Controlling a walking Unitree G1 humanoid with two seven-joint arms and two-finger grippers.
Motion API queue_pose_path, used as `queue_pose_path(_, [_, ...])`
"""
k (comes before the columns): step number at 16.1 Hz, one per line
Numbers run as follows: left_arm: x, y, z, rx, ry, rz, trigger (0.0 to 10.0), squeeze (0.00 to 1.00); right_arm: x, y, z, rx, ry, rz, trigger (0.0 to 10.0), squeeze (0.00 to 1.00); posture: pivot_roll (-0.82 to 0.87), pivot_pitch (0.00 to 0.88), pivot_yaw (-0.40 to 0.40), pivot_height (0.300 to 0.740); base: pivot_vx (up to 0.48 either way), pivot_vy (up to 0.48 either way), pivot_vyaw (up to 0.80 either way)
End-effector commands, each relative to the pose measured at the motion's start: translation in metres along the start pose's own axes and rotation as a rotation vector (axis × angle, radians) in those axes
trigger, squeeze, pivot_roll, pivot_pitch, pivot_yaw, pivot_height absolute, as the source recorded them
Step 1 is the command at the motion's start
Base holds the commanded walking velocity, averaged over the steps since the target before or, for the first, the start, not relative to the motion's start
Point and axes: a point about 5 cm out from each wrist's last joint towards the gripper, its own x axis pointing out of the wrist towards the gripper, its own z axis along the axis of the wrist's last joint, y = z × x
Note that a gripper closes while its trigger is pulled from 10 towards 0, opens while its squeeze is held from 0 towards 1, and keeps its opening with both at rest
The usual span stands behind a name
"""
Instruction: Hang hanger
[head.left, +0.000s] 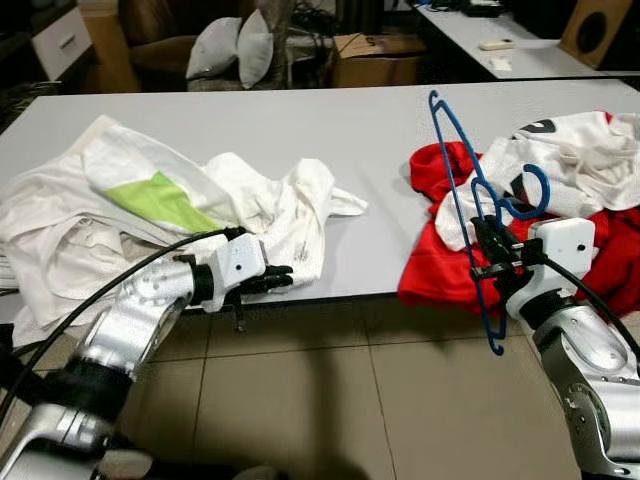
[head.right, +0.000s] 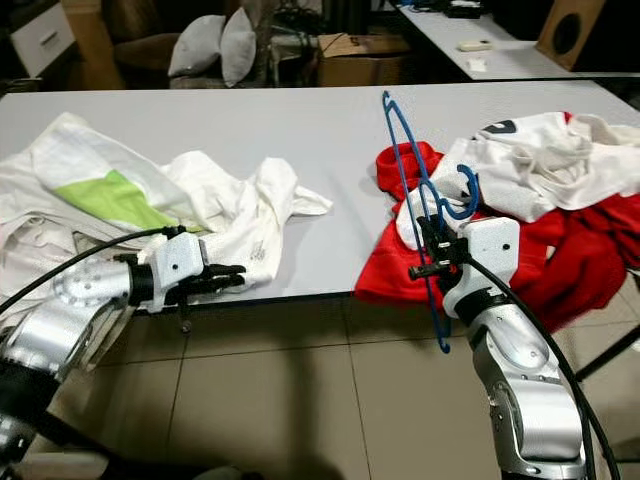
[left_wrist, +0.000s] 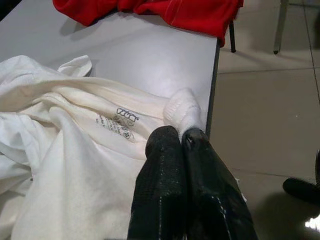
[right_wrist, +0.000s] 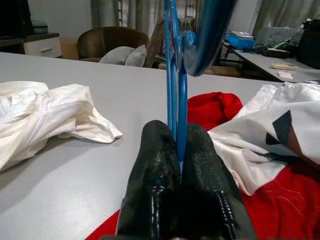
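My left arm reaches in low from the left, silver forearm angled up toward the table edge, and my left gripper (head.left: 283, 277) points level to the right with its two black fingers (left_wrist: 165, 175) pressed together, tips nipping a fold of the white shirt (left_wrist: 182, 111) at the edge; my right arm rises from the lower right, elbow bent, wrist tipped upward; my right gripper (head.left: 487, 238) is clamped tight on the blue hanger (head.left: 462, 210), holding it upright.
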Motion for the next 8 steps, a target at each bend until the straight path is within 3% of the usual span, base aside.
queue_pose_path(1, [-0.003, -0.002, 0.006, 0.010, -0.045, 0.042, 10.0, 1.00, 0.001, 0.002, 0.001, 0.004, 0.000, 0.013, 10.0, 0.00, -0.05, 0.000, 0.013, 0.740, 0.000, 0.000, 0.00])
queue_pose_path(6, [-0.007, -0.021, -0.011, 0.060, 0.046, 0.108, 10.0, 1.00, -0.003, 0.007, -0.002, 0.021, 0.003, 0.015, 10.0, 0.00, -0.06, 0.000, 0.040, 0.740, 0.000, 0.000, 0.00])
queue_pose_path(8, [-0.007, -0.024, -0.010, 0.034, 0.034, 0.122, 10.0, 1.00, -0.005, 0.008, -0.003, 0.027, 0.006, 0.013, 10.0, 0.00, -0.06, 0.000, 0.046, 0.740, 0.000, 0.000, 0.00])
